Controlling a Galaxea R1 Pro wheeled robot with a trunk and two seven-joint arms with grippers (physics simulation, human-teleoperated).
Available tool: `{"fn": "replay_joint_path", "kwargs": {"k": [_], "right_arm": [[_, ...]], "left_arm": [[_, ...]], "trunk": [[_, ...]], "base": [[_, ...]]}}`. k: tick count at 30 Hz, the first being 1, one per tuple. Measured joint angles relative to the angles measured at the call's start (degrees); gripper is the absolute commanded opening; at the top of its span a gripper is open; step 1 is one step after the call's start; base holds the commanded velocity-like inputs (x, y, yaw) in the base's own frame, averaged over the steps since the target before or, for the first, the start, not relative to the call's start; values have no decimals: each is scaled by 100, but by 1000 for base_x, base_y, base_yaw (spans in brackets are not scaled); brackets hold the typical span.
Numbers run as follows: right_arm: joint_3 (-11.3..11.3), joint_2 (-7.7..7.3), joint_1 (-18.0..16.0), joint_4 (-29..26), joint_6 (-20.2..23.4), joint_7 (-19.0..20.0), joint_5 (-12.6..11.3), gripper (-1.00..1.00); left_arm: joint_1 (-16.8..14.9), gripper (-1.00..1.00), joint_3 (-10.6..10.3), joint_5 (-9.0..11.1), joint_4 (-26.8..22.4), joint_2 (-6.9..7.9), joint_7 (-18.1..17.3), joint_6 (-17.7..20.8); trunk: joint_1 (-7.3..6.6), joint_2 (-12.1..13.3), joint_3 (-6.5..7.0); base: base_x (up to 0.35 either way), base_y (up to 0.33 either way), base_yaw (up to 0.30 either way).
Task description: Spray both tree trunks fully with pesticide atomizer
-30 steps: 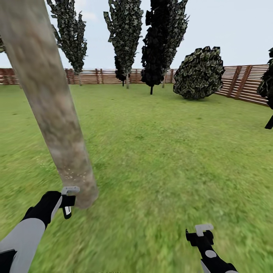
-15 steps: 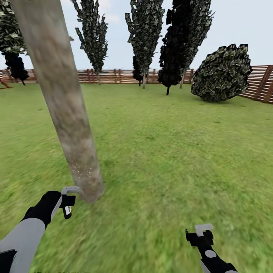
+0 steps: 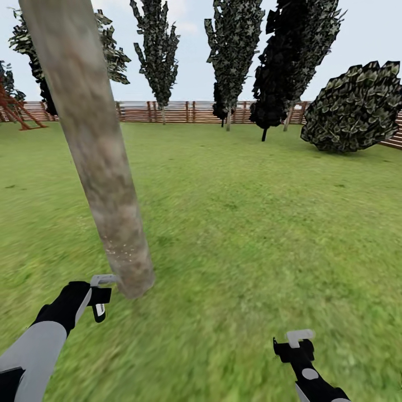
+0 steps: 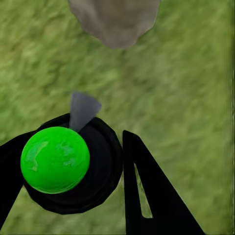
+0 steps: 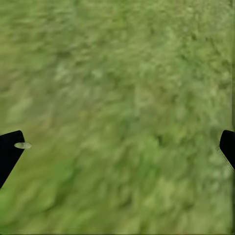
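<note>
A thick, pale grey-tan tree trunk (image 3: 103, 178) leans up from the lawn at the left of the head view, with fine white specks near its base. My left gripper (image 3: 99, 301) is low, just left of that base, shut on the pesticide atomizer (image 3: 104, 279). In the left wrist view the atomizer (image 4: 66, 164) is a black body with a bright green round cap. Its grey nozzle points toward the trunk's foot (image 4: 115, 22), a short way off. My right gripper (image 3: 296, 341) hangs open over bare grass, its fingertips (image 5: 10, 152) wide apart.
A green lawn (image 3: 251, 223) stretches to a brown slat fence (image 3: 184, 111). Dark cone-shaped conifers (image 3: 159, 50) stand along the fence, with a round bush (image 3: 357, 109) at the far right. A reddish frame (image 3: 14, 109) stands at the far left.
The whole head view has swung left, so the trunk, conifers and bush sit further right in the picture. Both arms keep the same pose, the left still holding the atomizer.
</note>
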Motion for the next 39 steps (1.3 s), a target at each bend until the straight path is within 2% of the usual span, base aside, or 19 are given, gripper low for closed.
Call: {"fn": "replay_joint_path", "kwargs": {"k": [4, 8, 11, 13, 15, 19, 22, 25, 30, 39], "right_arm": [[2, 0, 0, 0, 0, 1, 0, 100], [0, -4, -1, 2, 0, -1, 0, 100], [0, -9, -1, 1, 0, -1, 0, 100], [0, -10, -1, 1, 0, 0, 0, 100], [-1, -10, 0, 1, 0, 0, 0, 100], [-1, -18, 0, 1, 0, 0, 0, 100], [-1, -19, 0, 1, -5, 1, -7, 100], [-1, -23, 0, 1, -8, 1, -6, 100], [-1, -35, 0, -7, -1, 1, -8, 100], [0, -29, 0, -8, 0, -1, -9, 100]], "left_arm": [[0, -100, 6, 10, -15, -9, -18, 10], [-2, -100, 25, 25, -52, -160, -25, 39], [-15, -100, 32, 48, -291, -204, -32, 101], [-14, -100, 30, 115, -486, -210, -33, 251], [-52, -100, 13, 201, -785, -209, -35, 662], [-150, -100, -29, 215, -942, -273, -7, 846], [-424, -100, -46, 159, -896, -340, 7, 864], [-546, -100, -51, 139, -877, -355, 12, 874], [-525, -100, -48, 120, -929, -347, 7, 876], [-527, -100, -39, 124, -951, -341, 4, 872]], "trunk": [[1, 0, 0], [3, 0, 0], [4, 0, 0], [3, 0, 0], [2, 0, 0], [1, 0, 0], [1, 0, 0], [2, 0, 0], [1, 0, 0], [-1, 0, 0]], "base": [[67, -271, 13], [-101, -247, 181], [-217, -145, 262], [-88, -46, 274], [-21, -11, 276], [-5, -3, 260], [-1, 0, 75], [0, 0, 14], [39, 0, 2], [269, -79, 0]]}}
